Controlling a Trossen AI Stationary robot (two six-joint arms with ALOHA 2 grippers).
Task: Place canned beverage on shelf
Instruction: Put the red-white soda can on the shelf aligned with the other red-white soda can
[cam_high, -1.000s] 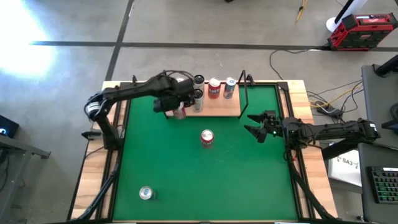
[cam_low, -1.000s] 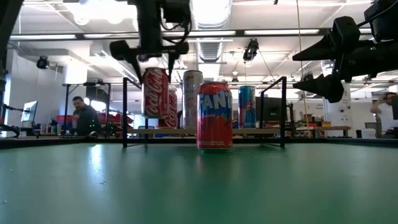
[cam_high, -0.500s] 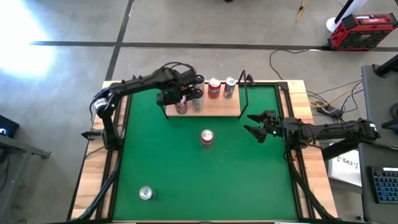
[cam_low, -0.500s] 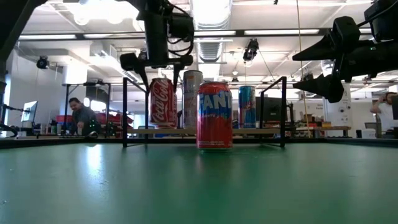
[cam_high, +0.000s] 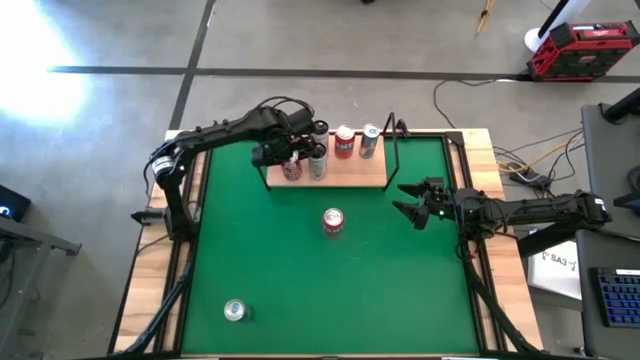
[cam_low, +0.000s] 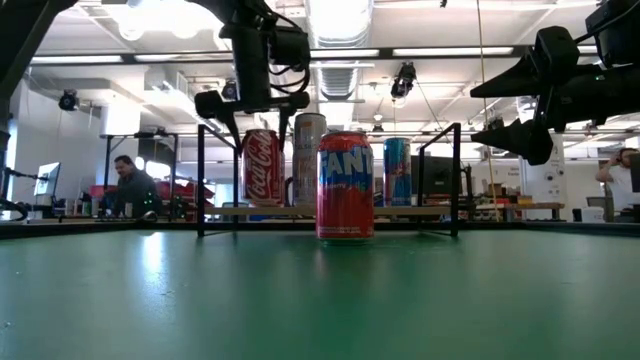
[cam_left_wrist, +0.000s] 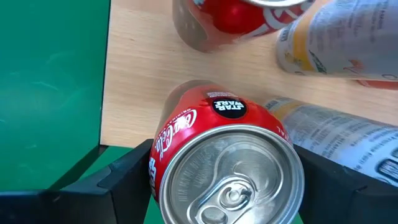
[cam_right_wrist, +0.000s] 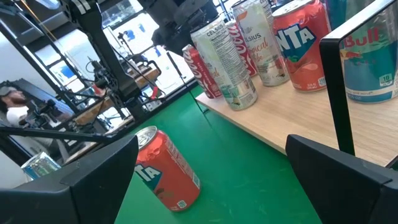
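Low view puts the orange soda can (cam_low: 345, 185) nearest to us, upright on the green mat (cam_low: 300, 300) and not yet shelved; we also see a silver can (cam_high: 234, 311) near the mat's front left corner. Beyond stands the shelf (cam_high: 355, 172), where the left claw (cam_high: 291, 160) has its fingers on either side of a red cola can (cam_left_wrist: 227, 168) that appears to rest upright on the board's left end. We judge this the release step: the fingers should spread and lift straight up, since a tall pale can (cam_low: 309, 160) stands just beside and the black upright (cam_low: 200, 180) is close. The right claw (cam_high: 410, 200) waits wide open over the mat's right side, with free mat around the orange can.
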